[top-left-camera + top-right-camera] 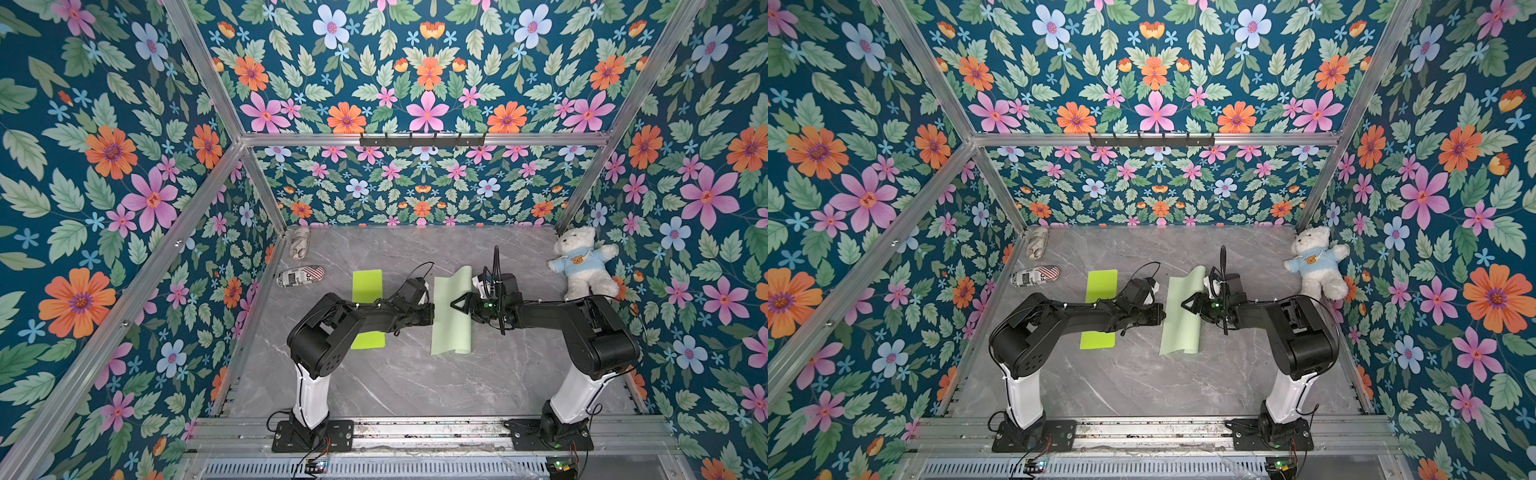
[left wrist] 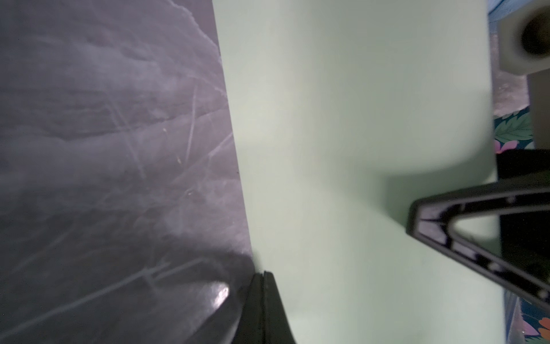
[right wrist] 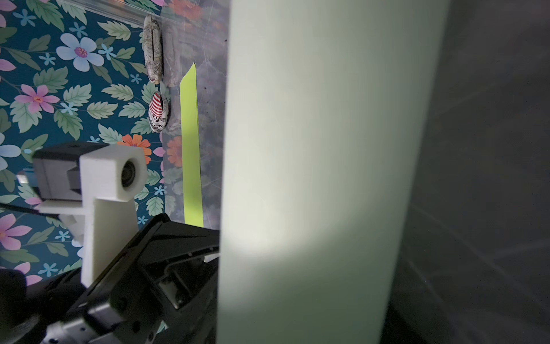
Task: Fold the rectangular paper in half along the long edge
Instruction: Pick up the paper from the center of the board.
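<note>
The pale green rectangular paper (image 1: 451, 332) (image 1: 1179, 332) lies mid-table, its right side lifted and curled over leftwards in a loose roll. My left gripper (image 1: 431, 314) (image 2: 263, 275) is shut at the paper's left long edge, with that edge pinched between its tips. The paper (image 2: 342, 149) fills most of the left wrist view. My right gripper (image 1: 454, 305) reaches in from the right over the curl. One triangular finger (image 2: 422, 220) stands alone above the sheet, casting a shadow. No second finger lies against it. In the right wrist view the paper (image 3: 312, 149) hides that gripper's own jaws.
A lime-green folded sheet (image 1: 366, 286) lies under the left arm. Two printed oblong objects (image 1: 300, 276) (image 1: 299, 243) sit by the left wall. A white teddy bear (image 1: 584, 264) leans in the back right corner. Floral walls enclose the marble table (image 1: 395, 382).
</note>
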### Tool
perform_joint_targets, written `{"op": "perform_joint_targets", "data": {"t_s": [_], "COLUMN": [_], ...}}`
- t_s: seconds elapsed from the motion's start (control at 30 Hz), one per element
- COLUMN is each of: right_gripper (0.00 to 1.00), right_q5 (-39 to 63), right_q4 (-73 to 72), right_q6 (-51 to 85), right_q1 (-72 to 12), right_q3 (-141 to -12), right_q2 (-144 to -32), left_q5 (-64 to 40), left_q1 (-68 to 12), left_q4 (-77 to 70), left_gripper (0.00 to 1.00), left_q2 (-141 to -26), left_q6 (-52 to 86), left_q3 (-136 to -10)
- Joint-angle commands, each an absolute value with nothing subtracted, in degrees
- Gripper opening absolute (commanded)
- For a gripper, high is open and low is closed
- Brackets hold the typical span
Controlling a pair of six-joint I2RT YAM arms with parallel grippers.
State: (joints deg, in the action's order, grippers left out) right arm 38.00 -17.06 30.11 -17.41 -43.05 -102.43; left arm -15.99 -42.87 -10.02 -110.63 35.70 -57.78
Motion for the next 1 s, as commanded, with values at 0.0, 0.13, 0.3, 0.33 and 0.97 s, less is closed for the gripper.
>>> {"op": "perform_joint_targets", "data": {"t_s": [0.0,0.13,0.3,0.33,0.97], "right_gripper": [0.65,0.65,0.65,0.65,0.59], "right_q5": [35.94,36.55,36.87,36.98,35.38], "right_q4": [-10.78,-10.41,-8.83,-8.54,-5.80], "right_q6": [29.62,29.03,27.97,27.87,27.99], "right_q1": [-17.90,-18.45,-18.80,-18.84,-21.29], "right_q3": [-42.90,-43.58,-43.86,-43.92,-44.72], "right_q2": [-103.61,-104.53,-104.54,-104.53,-106.36], "left_q5": [-14.49,-14.38,-14.21,-14.16,-14.11], "left_q1": [-42.98,-42.97,-42.97,-42.96,-42.97], "left_q4": [-3.73,-3.69,-3.47,-3.51,-4.48], "left_gripper": [0.00,0.00,0.00,0.00,0.00], "left_q2": [-110.74,-110.74,-110.39,-110.39,-110.39], "left_q6": [35.60,35.51,35.33,35.33,35.68], "left_q3": [-57.26,-57.39,-57.56,-57.57,-56.87]}}
